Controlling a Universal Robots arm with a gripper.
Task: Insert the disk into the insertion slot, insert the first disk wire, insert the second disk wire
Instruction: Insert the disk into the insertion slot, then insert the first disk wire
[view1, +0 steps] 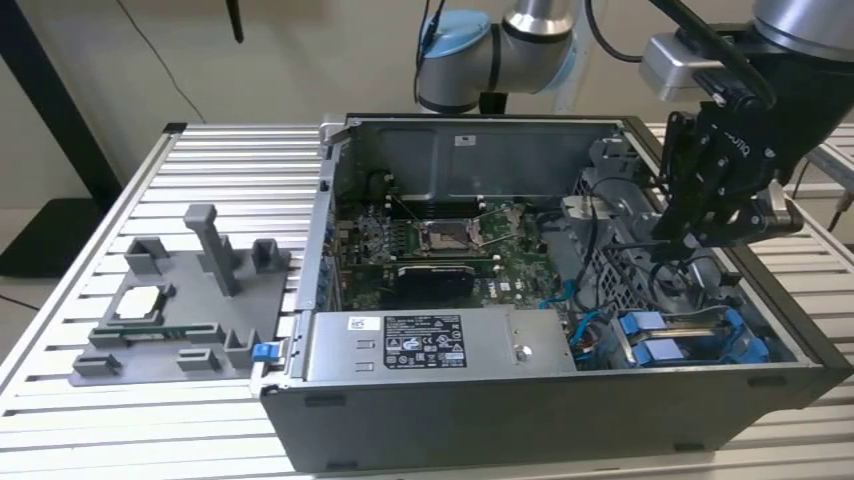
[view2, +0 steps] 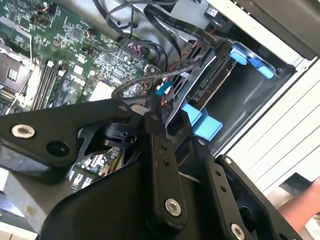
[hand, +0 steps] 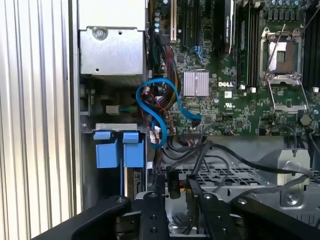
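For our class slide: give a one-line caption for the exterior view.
Gripper hangs above the open computer case, close to two blue-framed drives at the exterior view's right.

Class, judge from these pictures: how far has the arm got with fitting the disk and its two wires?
Done, it seems: the blue-framed disk sits in the slot. In hand: the gripper is above the case near the slot, beside a black wire. Left: neither wire can be seen plugged into the disk, so both may remain.
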